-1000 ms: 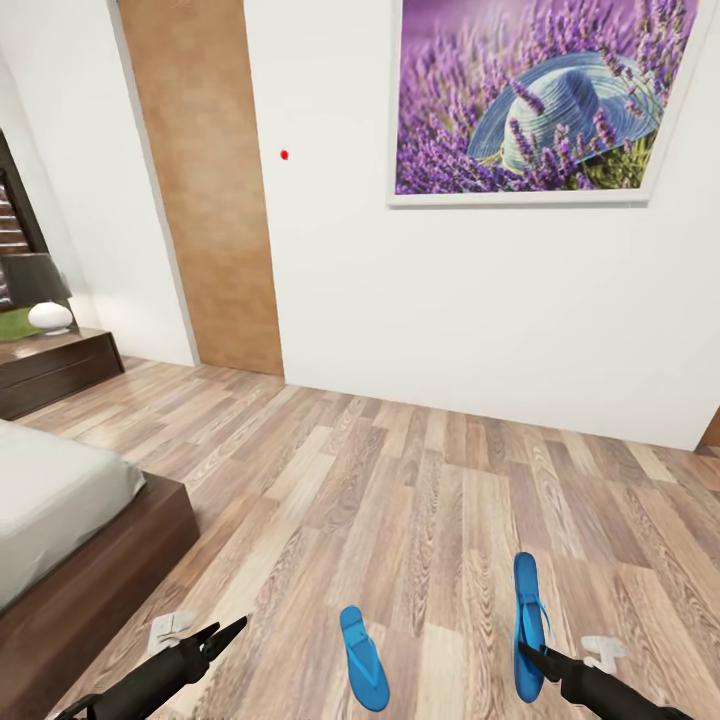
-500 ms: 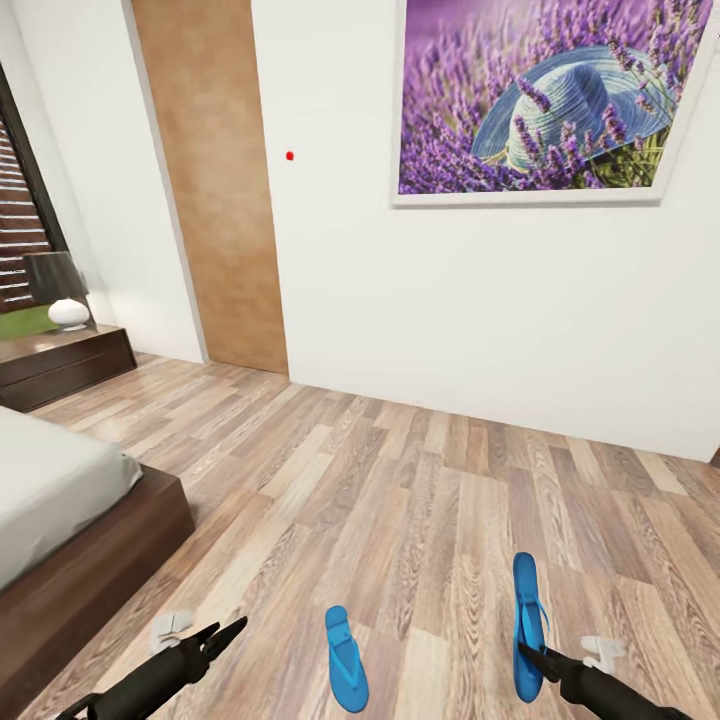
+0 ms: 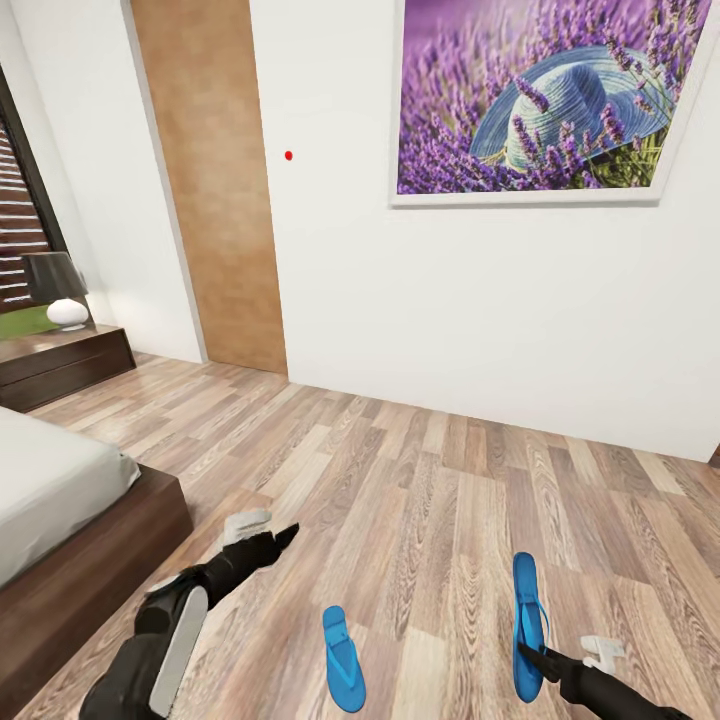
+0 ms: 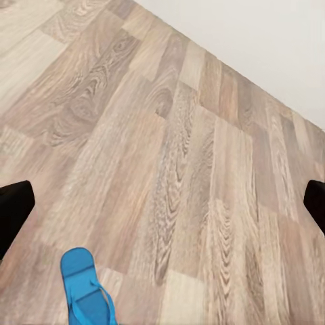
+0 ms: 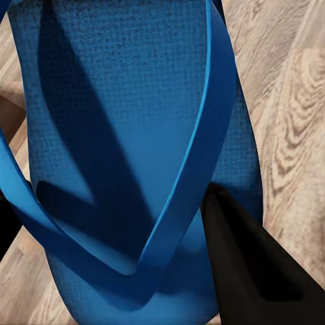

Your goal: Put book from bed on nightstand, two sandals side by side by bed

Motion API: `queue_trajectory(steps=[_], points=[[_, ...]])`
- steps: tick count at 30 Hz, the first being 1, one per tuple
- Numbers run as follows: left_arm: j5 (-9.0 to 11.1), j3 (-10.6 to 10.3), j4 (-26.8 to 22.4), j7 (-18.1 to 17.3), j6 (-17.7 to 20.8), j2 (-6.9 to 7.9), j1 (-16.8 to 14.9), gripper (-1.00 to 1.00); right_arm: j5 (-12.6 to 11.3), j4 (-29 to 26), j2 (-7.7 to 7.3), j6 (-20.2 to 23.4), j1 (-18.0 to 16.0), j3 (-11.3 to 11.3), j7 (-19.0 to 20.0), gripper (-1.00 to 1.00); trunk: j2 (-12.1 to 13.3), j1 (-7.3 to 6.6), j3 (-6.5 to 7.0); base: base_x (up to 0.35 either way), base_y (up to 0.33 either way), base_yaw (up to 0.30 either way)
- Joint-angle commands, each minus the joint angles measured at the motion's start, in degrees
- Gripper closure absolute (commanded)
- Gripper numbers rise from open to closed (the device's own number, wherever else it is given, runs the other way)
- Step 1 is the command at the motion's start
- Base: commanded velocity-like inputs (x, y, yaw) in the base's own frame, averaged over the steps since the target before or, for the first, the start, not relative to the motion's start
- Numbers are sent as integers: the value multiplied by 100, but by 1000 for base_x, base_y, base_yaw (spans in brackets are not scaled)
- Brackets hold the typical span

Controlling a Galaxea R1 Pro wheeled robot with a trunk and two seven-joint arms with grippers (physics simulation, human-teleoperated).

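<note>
One sandal in right gripper, other on floor (image 3: 430, 500); bed (image 3: 60, 500) left

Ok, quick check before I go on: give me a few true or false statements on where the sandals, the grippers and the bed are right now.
1. The right gripper is closed on a sandal. True: a finger presses the sole by the strap.
2. The other sandal lies on the bed. False: it lies on the floor.
3. The left gripper holds it. False: its fingers are spread over bare floor, empty.
4. The bed is on the robot's left. True.
5. The sandals touch each other. False: they are apart.
</note>
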Motion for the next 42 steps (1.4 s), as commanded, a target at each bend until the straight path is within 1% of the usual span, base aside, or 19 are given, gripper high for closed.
queue_trajectory(steps=[1,2,3,5,6,7,9,11,14,16,18,19,20,21,24,25,30,42], points=[[19,-68,38,184,134,-79,-180,-100,23,-8,5,68,-8,-35,36,100,-3,-1,-6,0,0,0],[20,-212,186,417,228,-205,-469,-100,23,-6,5,67,-8,-37,36,100,-3,-1,-6,0,0,0],[21,-281,281,475,262,-250,-619,-100,23,-7,5,67,-8,-38,36,100,-3,-1,-6,0,0,0],[21,-402,555,542,445,-316,-965,-100,23,-8,5,70,-8,-39,36,100,-3,-1,-6,0,0,0],[19,-430,646,555,518,-333,-1055,-100,23,-8,5,71,-8,-40,36,100,-3,-1,-6,0,0,0],[16,-501,948,644,772,-374,-1324,-100,23,-8,5,69,-8,-40,36,100,-3,-1,-6,0,0,0],[14,-565,1338,920,1030,-421,-1610,-100,23,-6,5,69,-8,-40,36,100,-3,-1,-6,0,0,0],[16,-601,1622,1262,1145,-462,-1755,-100,23,-8,5,69,-8,-38,36,100,-3,-1,-6,0,0,0],[19,-623,1775,1549,1206,-516,-1823,-100,23,-8,9,70,-8,-35,36,100,-3,-1,-6,0,0,0],[20,-664,1811,1623,1221,-539,-1840,-100,23,-3,11,70,-8,-36,36,100,-3,-1,-6,0,0,0],[21,-855,1836,1667,1234,-552,-1850,-100,23,-6,11,72,-8,-39,36,100,-3,-1,-6,0,0,0],[23,-915,1840,1673,1237,-553,-1851,-100,23,-7,11,73,-8,-39,36,100,-3,-1,-6,0,0,0],[29,-1091,1848,1681,1237,-553,-1854,-100,23,-7,9,74,-8,-40,37,100,-3,-1,-6,0,0,0],[33,-1192,1856,1686,1237,-554,-1855,-100,23,-8,7,75,-8,-40,40,100,-3,-1,-6,0,0,0],[37,-1350,1881,1693,1237,-554,-1856,-100,23,-7,7,74,-8,-40,40,100,-3,-1,-6,0,0,0],[37,-1379,1886,1694,1235,-554,-1856,-100,23,-7,8,74,-8,-40,39,100,-43,21,-24,0,0,0],[39,-1422,1891,1699,1236,-554,-1856,-100,23,-8,9,75,-8,-40,44,100,-50,34,-135,0,0,0],[39,-1429,1892,1696,1237,-546,-1857,-100,23,-8,8,76,-8,-45,43,100,-66,65,-401,0,0,0]])
